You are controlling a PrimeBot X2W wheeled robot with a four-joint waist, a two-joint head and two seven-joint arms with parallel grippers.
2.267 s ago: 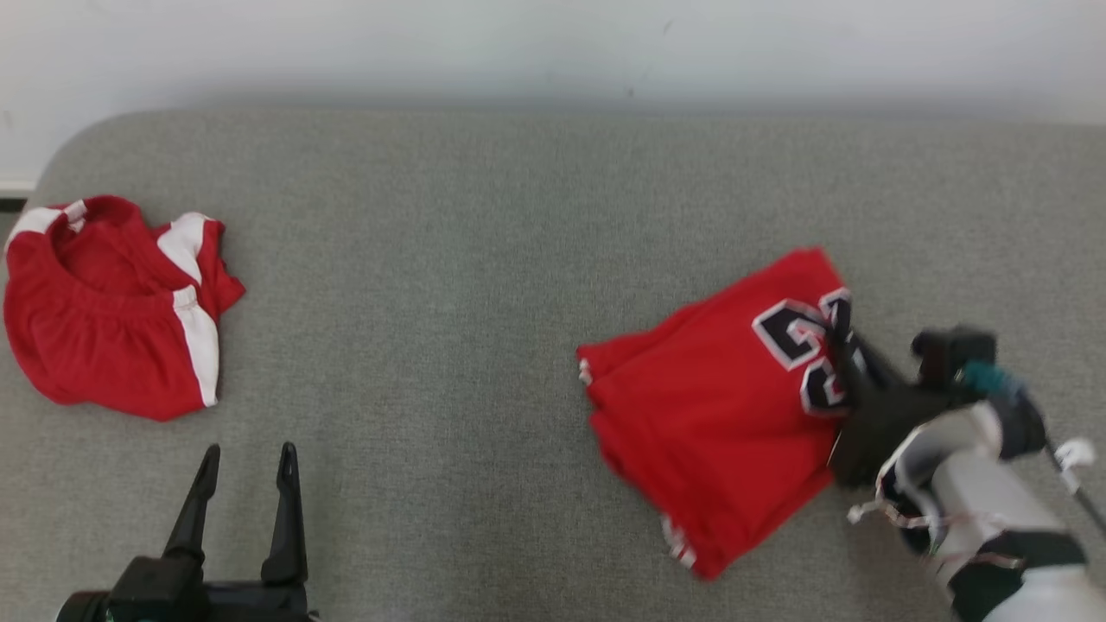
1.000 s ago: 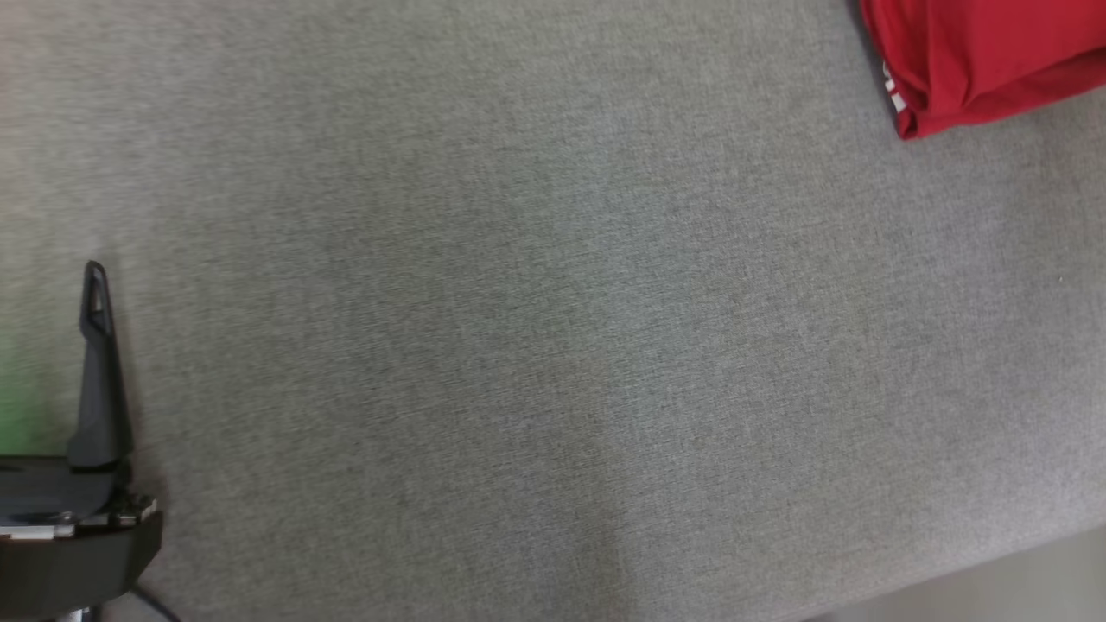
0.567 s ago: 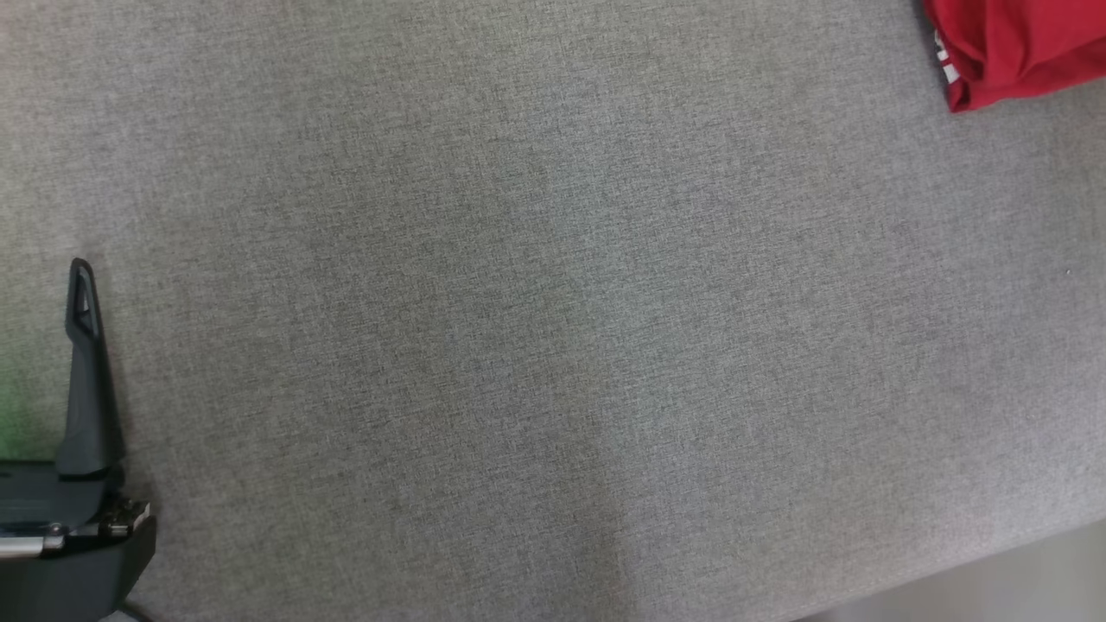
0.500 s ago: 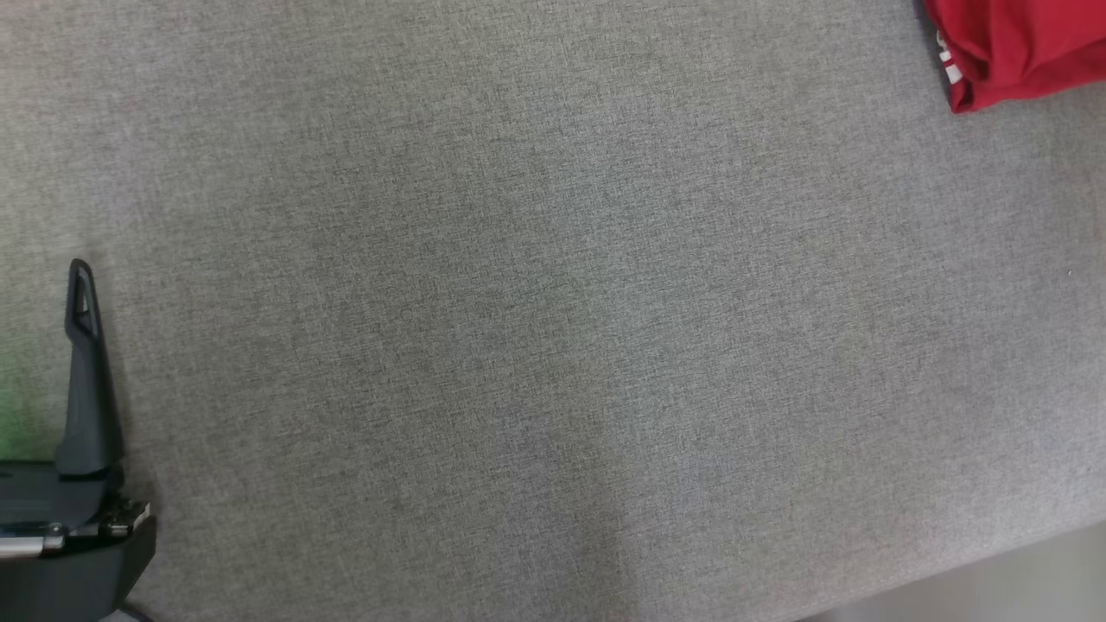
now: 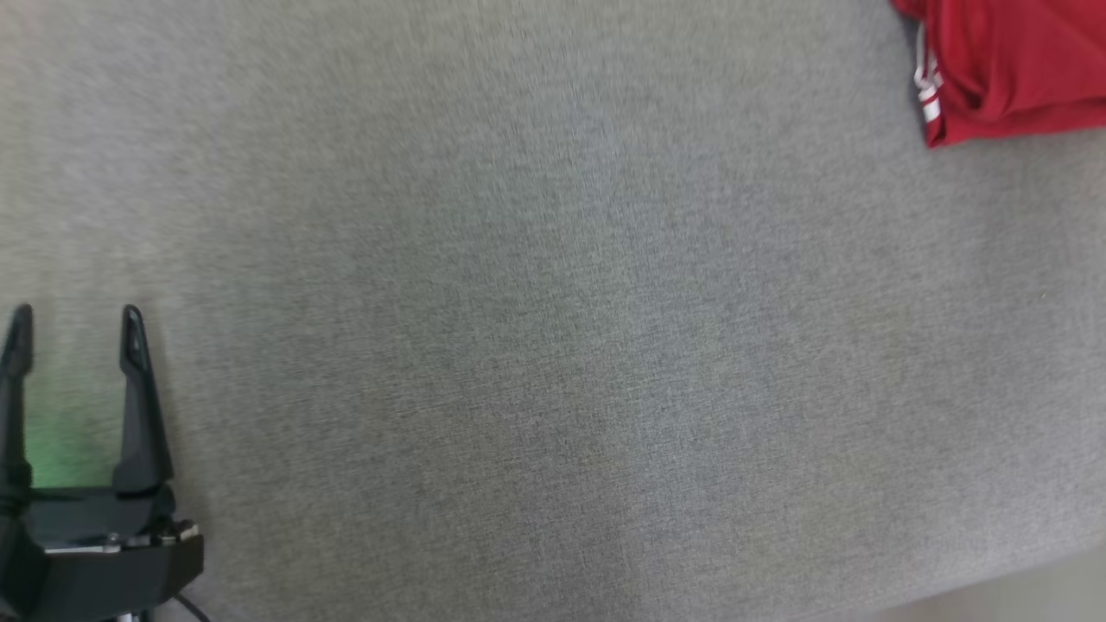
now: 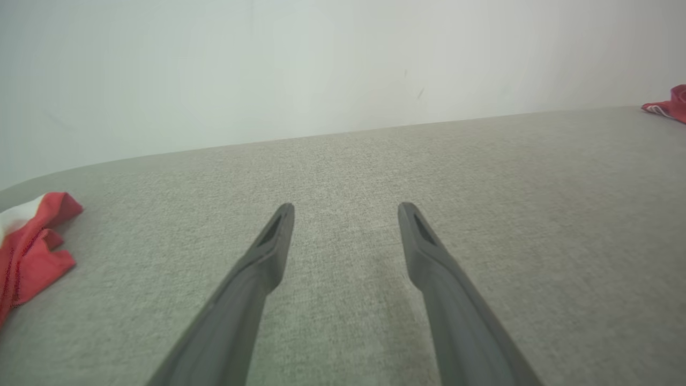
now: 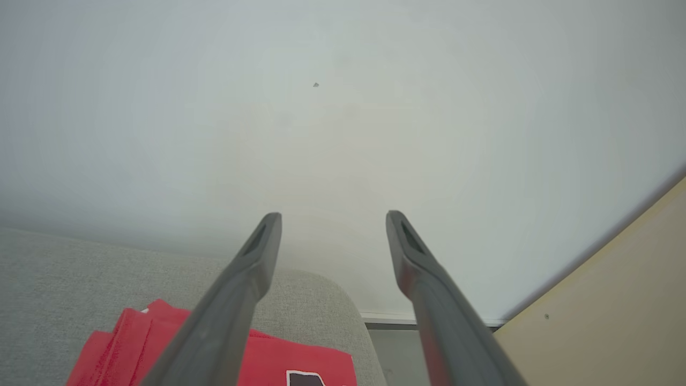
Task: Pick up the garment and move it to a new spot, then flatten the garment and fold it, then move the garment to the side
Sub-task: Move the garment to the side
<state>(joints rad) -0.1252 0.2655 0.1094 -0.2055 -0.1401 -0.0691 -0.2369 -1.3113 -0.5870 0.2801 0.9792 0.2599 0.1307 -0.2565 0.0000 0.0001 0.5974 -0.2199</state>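
Garment (image 5: pixel 1007 69), red and folded, lies at the right end of the bench (image 5: pixel 553 345), cut off by the top right corner of the head view, so its full outline and long axis cannot be told there. The bench is a wide grey fabric top that runs back to a pale wall (image 6: pixel 321 64); past its rounded right end the right wrist view shows a beige panel (image 7: pixel 616 300). At the other end, far left in the left wrist view, lies a second cloth (image 6: pixel 32 241), red and white, crumpled. The right gripper (image 7: pixel 332 217) hangs above the garment with its jaws wide apart and nothing between them, pointing past the bench end toward the wall; the garment sits below it, at the bottom edge of that view. The left gripper (image 5: pixel 75 315) is at the lower left of the head view, jaws likewise apart and empty, over bare bench and well apart from the garment, which shows as a red sliver far to its right. So the right arm is much the nearer, and I judge the garment set aside, with only a clean lift away to come. White trim (image 5: pixel 926 86) marks its left edge, and a dark patch (image 7: pixel 316 378) edged in white shows on top
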